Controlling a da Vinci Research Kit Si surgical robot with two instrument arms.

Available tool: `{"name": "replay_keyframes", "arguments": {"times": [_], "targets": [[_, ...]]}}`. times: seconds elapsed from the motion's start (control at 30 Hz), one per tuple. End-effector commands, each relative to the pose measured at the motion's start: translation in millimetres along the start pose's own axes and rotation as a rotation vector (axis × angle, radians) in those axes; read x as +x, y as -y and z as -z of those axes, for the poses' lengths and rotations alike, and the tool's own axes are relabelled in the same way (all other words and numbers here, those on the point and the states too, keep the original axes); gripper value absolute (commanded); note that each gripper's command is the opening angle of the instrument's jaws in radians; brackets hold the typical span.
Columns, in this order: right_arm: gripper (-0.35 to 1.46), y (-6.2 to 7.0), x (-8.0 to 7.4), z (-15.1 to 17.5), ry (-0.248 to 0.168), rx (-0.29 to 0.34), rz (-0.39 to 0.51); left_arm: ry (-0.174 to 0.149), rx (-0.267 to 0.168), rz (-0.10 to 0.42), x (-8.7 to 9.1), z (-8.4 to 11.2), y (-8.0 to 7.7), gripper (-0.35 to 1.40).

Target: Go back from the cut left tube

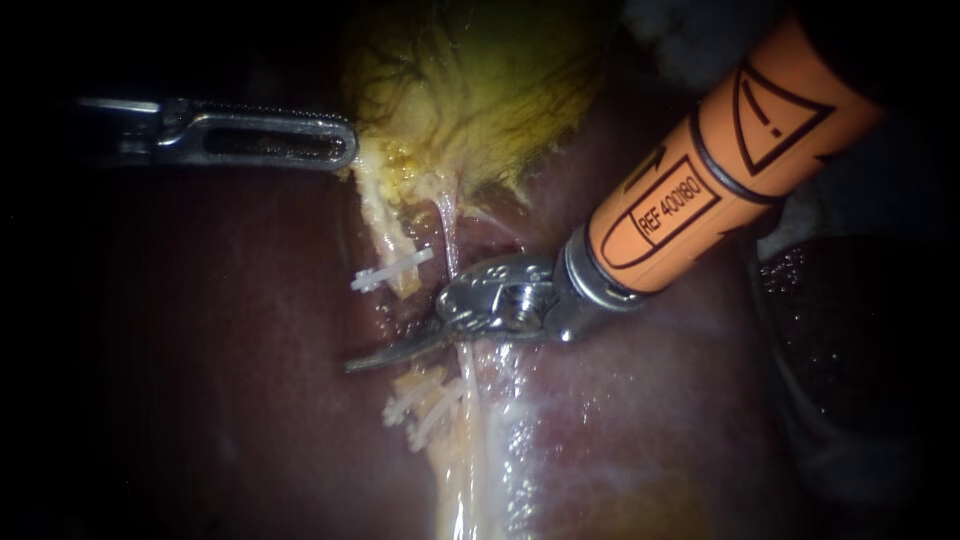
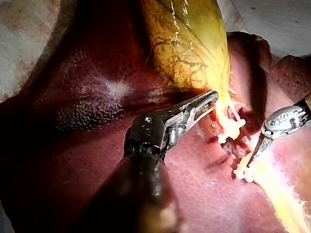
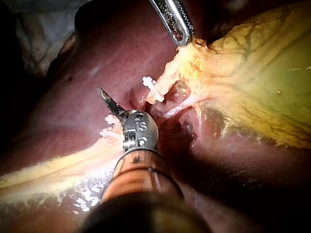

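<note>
The left tool (image 1: 335, 150), level from the frame's left, pinches the yellow-green gallbladder (image 1: 470, 90). The orange-sleeved right tool (image 1: 360, 363) slants from upper right, blades pressed together between white clips (image 1: 392, 270).

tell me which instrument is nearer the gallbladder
Left. The left instrument has its tip touching the gallbladder at its edge. The right instrument is farther off, with its blades down between the clips.
</note>
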Motion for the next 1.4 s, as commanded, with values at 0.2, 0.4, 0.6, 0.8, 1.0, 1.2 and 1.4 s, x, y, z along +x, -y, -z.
{"name": "replay_keyframes", "arguments": {"times": [0.2,0.4,0.6,0.8,1.0,1.2,1.4], "targets": [[0.88,-0.1,0.2,-0.3,-0.022,-0.051,0.000,0.000,0.000,0.000,0.1,-0.1,-0.1,-0.35],[1.36,-0.3,0.4,-0.6,-0.053,-0.123,-0.007,0.000,0.001,-0.001,0.1,0.0,-0.2,-0.35],[1.36,0.2,0.0,-0.1,-0.058,-0.132,-0.012,-0.001,0.001,-0.001,0.1,0.0,-0.3,-0.35],[1.43,3.4,-0.8,2.1,-0.136,-0.365,0.057,-0.001,0.002,-0.001,0.1,0.2,-0.5,-0.35],[1.43,7.4,-0.9,6.1,-0.109,-0.510,0.162,-0.001,0.002,-0.002,0.2,0.1,-0.6,-0.35],[1.43,10.8,-0.3,11.1,0.047,-0.610,0.186,-0.001,0.003,-0.003,0.5,0.1,-0.8,-0.35],[1.43,12.6,0.1,14.9,0.227,-0.681,0.182,-0.001,0.003,-0.003,0.5,0.1,-0.8,-0.35]]}}
